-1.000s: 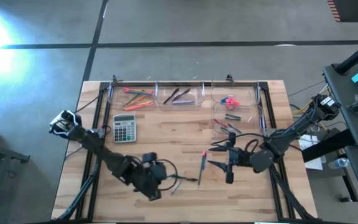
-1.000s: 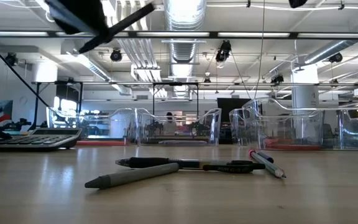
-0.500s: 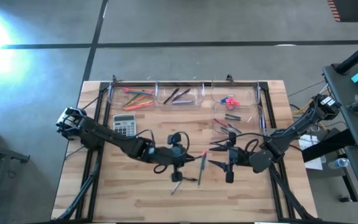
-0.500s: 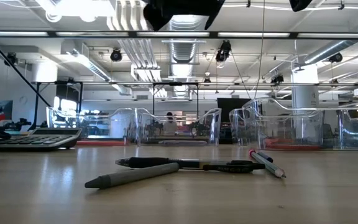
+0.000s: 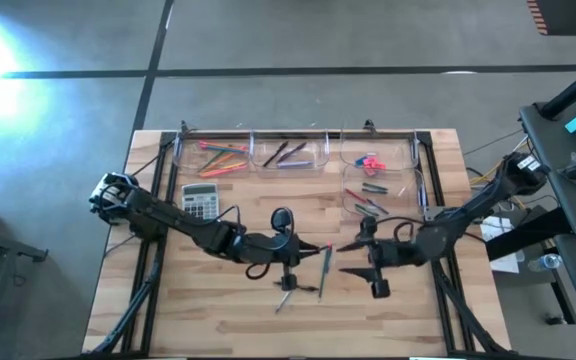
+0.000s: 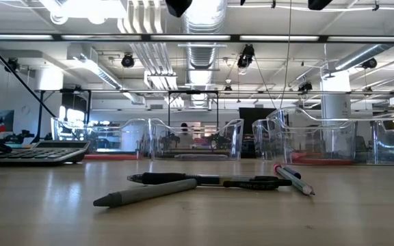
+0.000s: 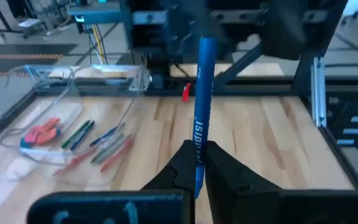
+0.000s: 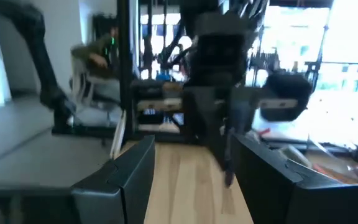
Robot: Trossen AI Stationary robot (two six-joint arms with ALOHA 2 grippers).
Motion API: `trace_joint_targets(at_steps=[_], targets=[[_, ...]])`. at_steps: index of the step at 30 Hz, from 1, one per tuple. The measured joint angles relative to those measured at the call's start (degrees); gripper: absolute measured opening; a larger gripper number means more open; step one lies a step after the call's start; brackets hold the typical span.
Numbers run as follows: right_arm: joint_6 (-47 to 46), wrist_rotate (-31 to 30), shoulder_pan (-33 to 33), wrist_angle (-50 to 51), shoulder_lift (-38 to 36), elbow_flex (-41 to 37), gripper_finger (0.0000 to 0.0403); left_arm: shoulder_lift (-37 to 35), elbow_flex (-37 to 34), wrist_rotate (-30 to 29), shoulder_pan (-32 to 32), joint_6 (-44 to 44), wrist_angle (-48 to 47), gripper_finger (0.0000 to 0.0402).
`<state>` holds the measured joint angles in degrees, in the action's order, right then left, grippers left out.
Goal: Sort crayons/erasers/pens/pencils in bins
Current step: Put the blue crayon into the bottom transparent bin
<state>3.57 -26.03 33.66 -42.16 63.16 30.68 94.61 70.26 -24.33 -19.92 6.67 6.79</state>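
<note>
My left gripper [image 5: 301, 249] hovers over the table's middle, shut on a blue pen [image 7: 201, 118]. My right gripper [image 5: 349, 257] is open just to its right and faces it, with its fingers [image 8: 129, 177] half spread and touching nothing. Below the left gripper, a grey pen [image 6: 146, 193], a black pen [image 6: 204, 181] and a pink-ended pencil [image 5: 324, 268] lie flat on the wood. Four clear bins sit at the far edge and far right. They hold bright pencils [image 5: 218, 155], dark pens [image 5: 288, 152], erasers [image 5: 370, 161] and mixed sticks [image 5: 368, 203]. My left gripper pinches the blue pen between its two fingers [image 7: 182, 165], on the printed barrel near its back end [image 7: 197, 177]. The pen stands roughly upright across the fingertips. It is lifted clear of the table.
A grey calculator [image 5: 200, 205] lies left of centre, beside the left arm. Black frame rails [image 5: 158, 180] run along the table's left, right and far sides. Bare wood [image 5: 228, 320] shows along the near edge.
The left gripper, with the pen in it throughout, has risen from the near-left part of the table and swung right to the middle, above the loose pens. The right gripper has turned and shifted slightly toward the near edge. The pens and pencil on the table have stayed put.
</note>
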Motion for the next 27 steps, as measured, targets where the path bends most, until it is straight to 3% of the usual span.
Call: trace_joint_targets(at_steps=[5,12,18,27], targets=[[-1.01,1.92,-2.95,-7.72,-0.04,-3.03,0.0201,0.0,0.0,-0.03,0.07,-1.2,2.23,0.0],[-5.11,2.66,-6.53,-9.15,2.45,-2.97,0.0201,0.0,0.0,-0.05,0.11,-1.56,3.85,0.0],[-5.16,8.02,-7.83,-9.45,5.79,-0.36,0.0201,0.0,-0.02,-0.05,0.09,-1.56,4.76,0.0],[-4.81,8.05,-8.49,-10.19,8.22,1.87,0.0199,0.0,-0.3,-0.04,0.09,-1.5,4.76,0.0]])
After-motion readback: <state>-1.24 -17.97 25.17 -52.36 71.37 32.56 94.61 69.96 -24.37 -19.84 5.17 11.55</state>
